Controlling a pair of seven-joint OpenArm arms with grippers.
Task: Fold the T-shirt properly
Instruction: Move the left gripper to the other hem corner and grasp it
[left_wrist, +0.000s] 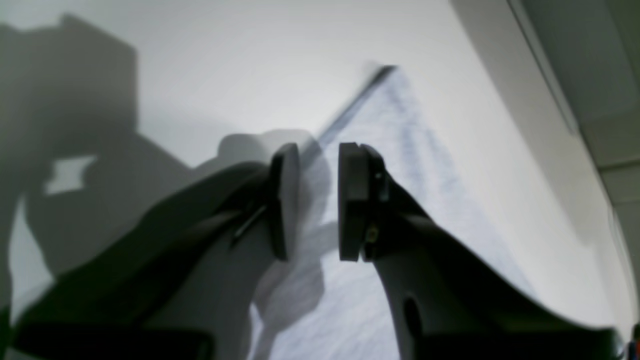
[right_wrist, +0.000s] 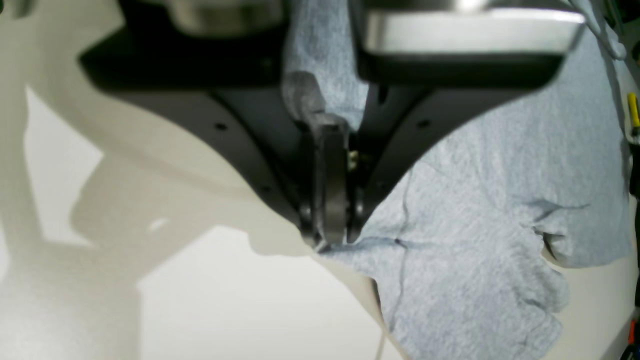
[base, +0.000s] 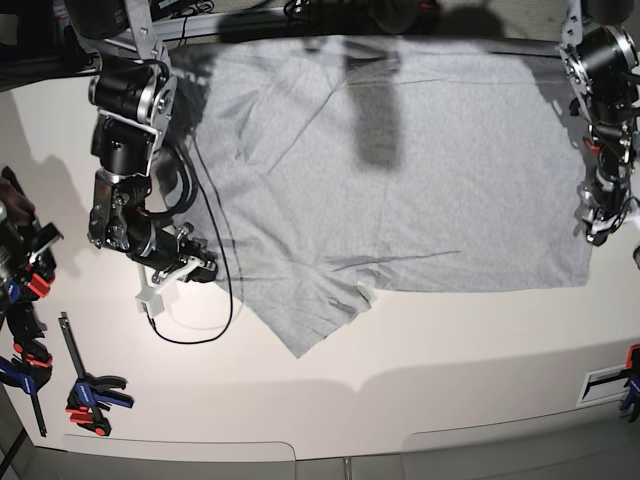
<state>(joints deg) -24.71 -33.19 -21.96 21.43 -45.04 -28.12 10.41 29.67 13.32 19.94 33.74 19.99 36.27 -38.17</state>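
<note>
Fingers of right gripper pressed together on a fold of T-shirt; left fingers apart, holding nothing.

Right pinch sits at the shirt's side edge, cloth bunched up between the pads and trailing away across the surface. Left gripper hovers at the opposite edge, grey fabric just beyond the gap. Shirt spread flat, long axis running between both arms, one sleeve pointing toward the near edge. Likely next: closing left on its edge.
</note>
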